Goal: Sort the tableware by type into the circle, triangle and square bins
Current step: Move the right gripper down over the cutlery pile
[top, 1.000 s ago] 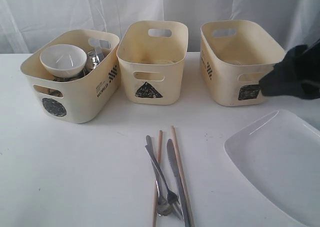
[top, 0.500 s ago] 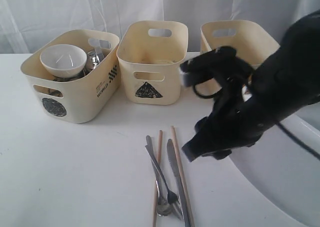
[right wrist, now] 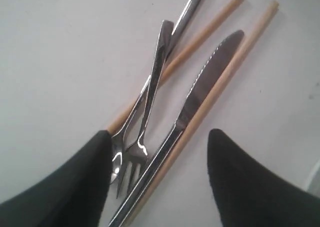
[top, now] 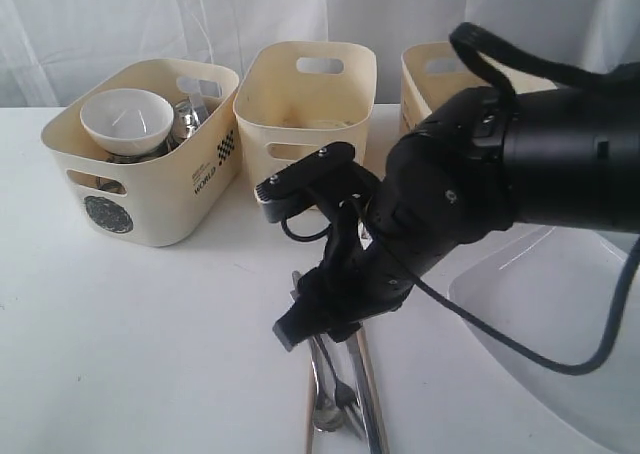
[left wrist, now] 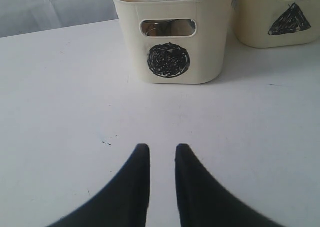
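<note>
Landmark: triangle bin (top: 300, 124), the middle one of three cream bins on the white table (top: 120, 354).
Right arm (top: 520, 164): a second ago it sits at the frame edge, beyond the square bin. It now reaches across to the camera side of the triangle bin and hides part of that bin's front wall.
Rectangular plate (top: 580, 324): flat on the table, on the camera side of the triangle bin and off to its right. It is unmoved and partly covered by the arm.
Circle bin (top: 150, 199): just left of the triangle bin. It holds the white bowl (top: 127, 119) and a steel mug (top: 187, 119), unchanged.
Square bin (top: 425, 84): just right of the triangle bin, largely masked by the arm.
Cutlery group: chopsticks (right wrist: 210, 27), knife (right wrist: 200, 87), fork (right wrist: 159, 52) and spoon (right wrist: 187, 9) lie bunched on the table on the camera side of the triangle bin. They are unmoved.
Right gripper (right wrist: 160, 157): jaws spread wide and wider than a second ago. It is above the group, a finger on each side, and holds nothing.
Left gripper (left wrist: 162, 157): jaws a narrow gap apart and empty. It hovers over bare table, out past the circle bin from the triangle bin.
Implication: bowl and mug sorting appears done. The approach suggests a cutlery pick is next, and the overlapping pieces may lift together.
</note>
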